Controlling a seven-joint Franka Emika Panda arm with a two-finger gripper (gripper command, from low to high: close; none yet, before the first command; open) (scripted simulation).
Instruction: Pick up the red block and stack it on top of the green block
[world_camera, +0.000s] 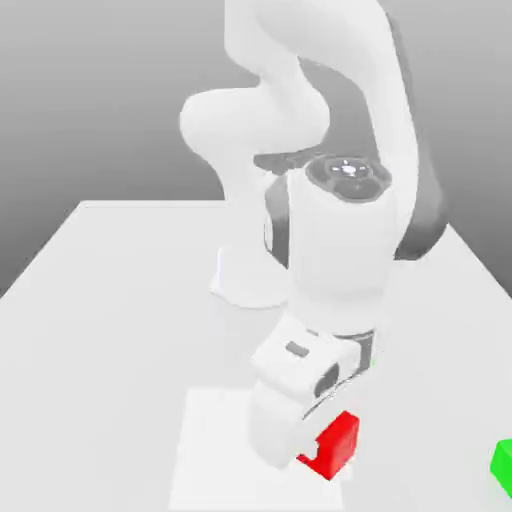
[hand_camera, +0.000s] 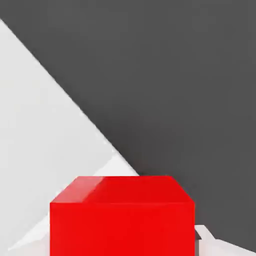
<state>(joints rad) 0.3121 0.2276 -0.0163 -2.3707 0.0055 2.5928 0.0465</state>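
Red block (world_camera: 335, 446) sits right between the 2 fingers (hand_camera: 212, 246), and they are squeezed snug on its sides. So the grab part of the job is done. The block looks like it is up off the counter (world_camera: 110, 320), but I can't be sure how high it is. It looks a bit tipped too, so it may need to be turned flat before it goes down.

The green block (world_camera: 504, 467) is well apart from the fingers, over toward the exterior view's right. Nothing is on top of it in what I can see, so the stack part is not done.

What is left is to carry the red block over to the green block, line them up, set it down softly and let go. If it lands crooked, it could slide off or push the green block away.
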